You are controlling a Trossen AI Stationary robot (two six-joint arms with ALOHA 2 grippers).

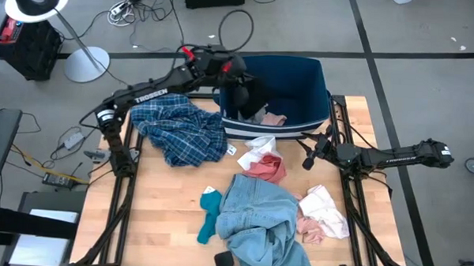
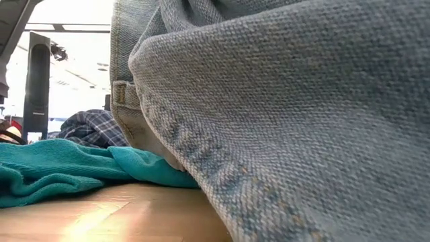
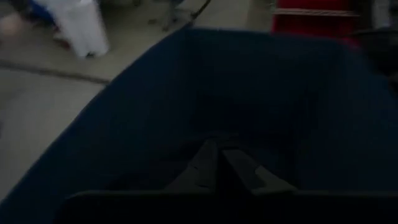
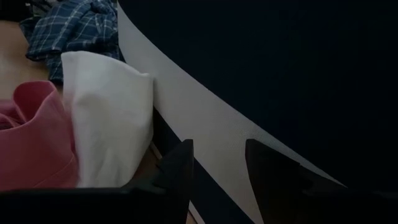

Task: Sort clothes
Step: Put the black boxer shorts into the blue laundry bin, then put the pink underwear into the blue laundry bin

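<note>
My left gripper (image 1: 242, 92) hangs over the left part of the dark-blue bin (image 1: 302, 72), its fingers shut (image 3: 217, 163) and pointing into the bin, with a black garment hanging from them. A grey-white item and a small pink item (image 1: 271, 117) lie in the bin. My right gripper (image 1: 307, 157) is open and empty (image 4: 217, 165) just outside the bin's near wall. On the table lie the plaid shirt (image 1: 178, 131), a white and pink pile (image 1: 264, 159), the denim piece (image 1: 257, 224), the teal sock (image 1: 210, 215) and a white-pink item (image 1: 323, 215).
The bin stands at the table's far edge, with a white band (image 4: 205, 118) along its near wall. The denim (image 2: 282, 101) lies right in front of the low camera and hides most of the table there. Bare wood (image 1: 163, 209) shows at the near left.
</note>
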